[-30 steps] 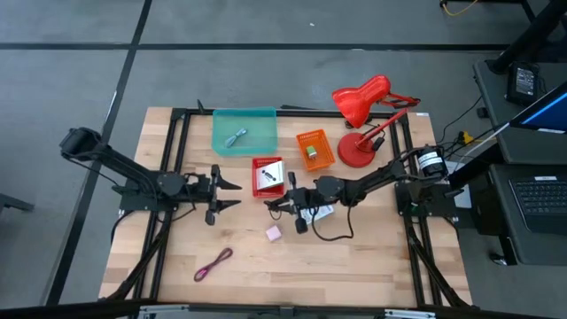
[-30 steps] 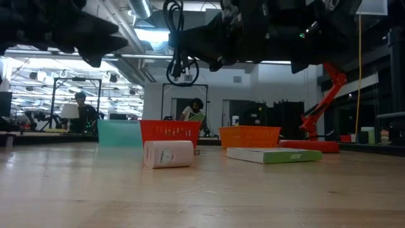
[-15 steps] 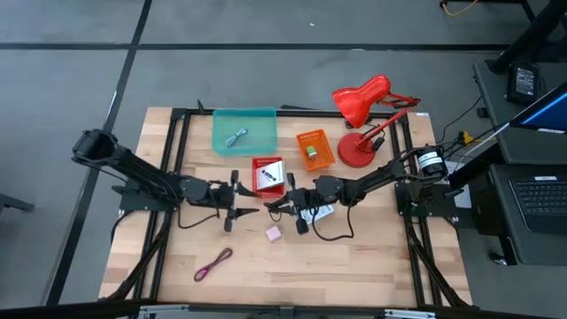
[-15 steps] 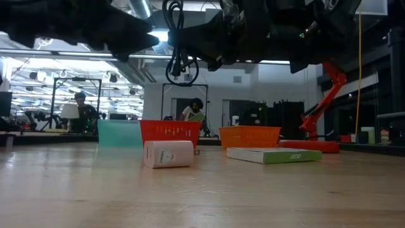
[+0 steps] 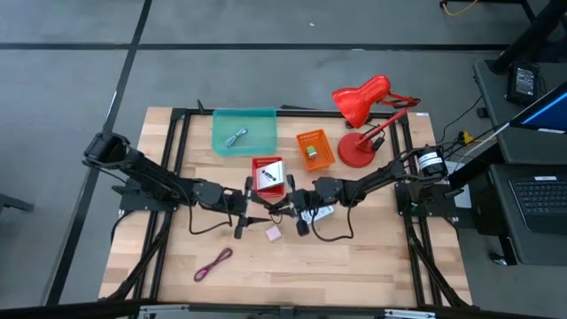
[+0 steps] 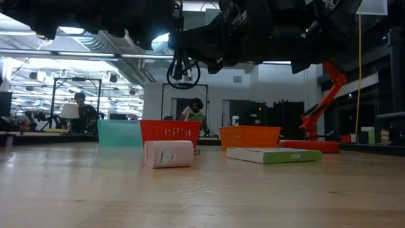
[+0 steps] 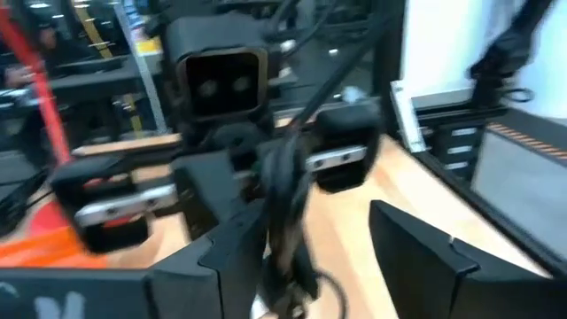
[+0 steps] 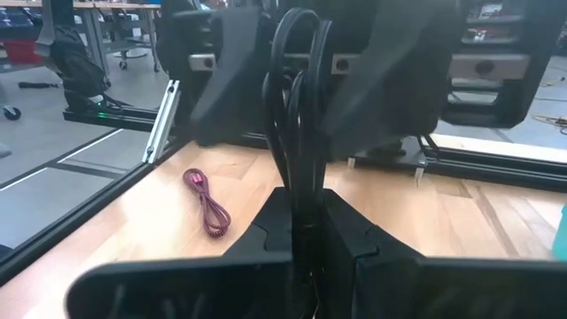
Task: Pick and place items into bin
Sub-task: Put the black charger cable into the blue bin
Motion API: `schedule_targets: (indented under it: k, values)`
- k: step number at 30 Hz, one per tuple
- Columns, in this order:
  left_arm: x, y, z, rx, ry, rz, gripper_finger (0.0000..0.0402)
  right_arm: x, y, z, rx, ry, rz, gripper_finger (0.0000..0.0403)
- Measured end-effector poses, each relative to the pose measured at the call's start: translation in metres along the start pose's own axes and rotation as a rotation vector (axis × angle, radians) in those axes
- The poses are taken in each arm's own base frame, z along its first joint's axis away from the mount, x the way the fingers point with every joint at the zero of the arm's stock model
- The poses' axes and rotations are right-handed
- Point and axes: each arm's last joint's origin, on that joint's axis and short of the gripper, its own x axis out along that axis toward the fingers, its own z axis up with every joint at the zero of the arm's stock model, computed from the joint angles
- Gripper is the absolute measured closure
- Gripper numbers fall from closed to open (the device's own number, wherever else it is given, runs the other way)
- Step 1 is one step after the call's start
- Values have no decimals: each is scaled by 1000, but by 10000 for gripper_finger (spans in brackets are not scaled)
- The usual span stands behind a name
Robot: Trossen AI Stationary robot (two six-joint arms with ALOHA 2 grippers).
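Observation:
My right gripper (image 5: pixel 283 206) is shut on a coiled black cable (image 8: pixel 297 106) over the table's middle, its fingers level and pointing toward the table's left. My left gripper (image 5: pixel 259 211) faces it, open. Its two fingers (image 7: pixel 239 257) stand on either side of the cable (image 7: pixel 283 204); whether they touch it I cannot tell. A pink cube (image 5: pixel 274 233) and a maroon cable (image 5: pixel 213 263) lie on the wood nearer the front edge. A white packet (image 5: pixel 267 175) lies in the red bin (image 5: pixel 257 186). My right gripper pinches several strands of the black cable (image 8: pixel 301 208) between its two fingers, which come level from the table's right. One loop (image 8: pixel 297 53) sticks out past the fingertips. Another loop (image 6: pixel 182 66) hangs below, clear of the table.
A teal bin (image 5: pixel 244 131) with a grey item and an orange bin (image 5: pixel 313 149) stand behind the red bin. A red desk lamp (image 5: pixel 363 124) stands at the far right. A flat white and green box (image 6: pixel 273 154) lies under my right arm.
My left gripper has travelled toward the table's right edge, up to my right gripper and the black cable, rolling a little and staying open. The cable has kept its place.

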Motion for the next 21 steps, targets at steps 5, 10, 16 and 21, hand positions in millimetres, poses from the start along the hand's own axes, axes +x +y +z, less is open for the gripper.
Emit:
schedule_targets:
  k: [5,10,16,21]
  values:
    - [1,1,2,5,-7,-5,220,0,2,0,0,1,5,390]
    - [2,5,2,4,-6,11,272,0,3,0,-2,1,9,390]
    - [2,6,1,70,3,15,380,0,3,0,-3,3,9,390]
    - [2,6,1,82,6,13,385,0,3,0,22,3,6,363]
